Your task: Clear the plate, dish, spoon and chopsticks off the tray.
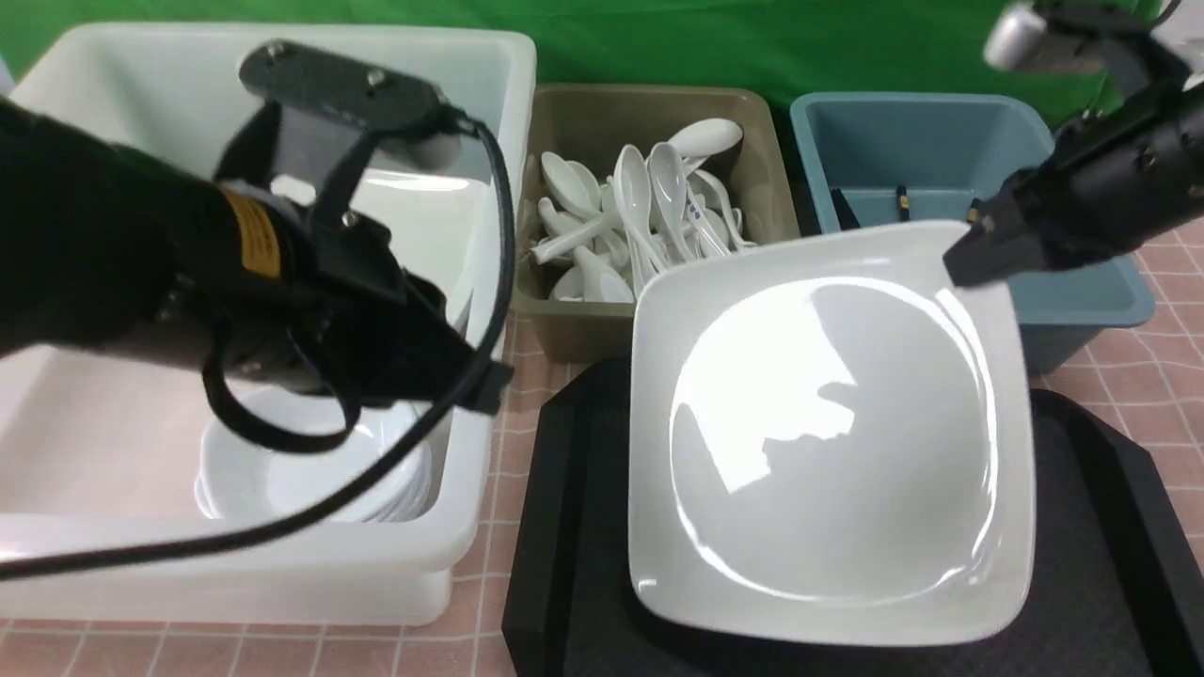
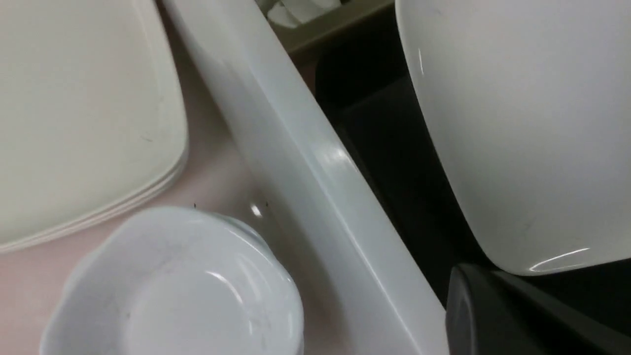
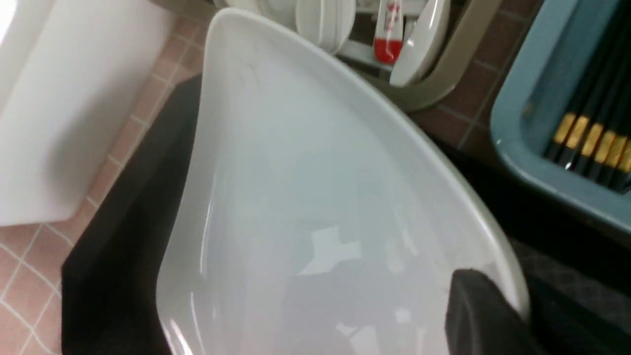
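Note:
The big white plate (image 1: 828,432) rests tilted on the black tray (image 1: 564,527), its far edge raised in front of the bins. My right gripper (image 1: 969,259) is shut on the plate's far right corner. In the right wrist view one finger (image 3: 483,310) lies on the plate's (image 3: 315,197) inner face at the rim; the other is hidden beneath. My left gripper (image 1: 489,384) hangs shut and empty over the white bin's (image 1: 470,527) near right wall, above a stack of small white dishes (image 1: 310,470). Spoons (image 1: 649,207) fill the olive bin. Black chopsticks (image 3: 591,123) lie in the blue bin.
The white bin also holds stacked square plates (image 2: 84,123) beside the dishes (image 2: 187,286). The olive bin (image 1: 752,141) and blue bin (image 1: 1082,301) stand right behind the tray. A pink checked cloth (image 1: 1166,329) covers the table, and a green backdrop closes the far side.

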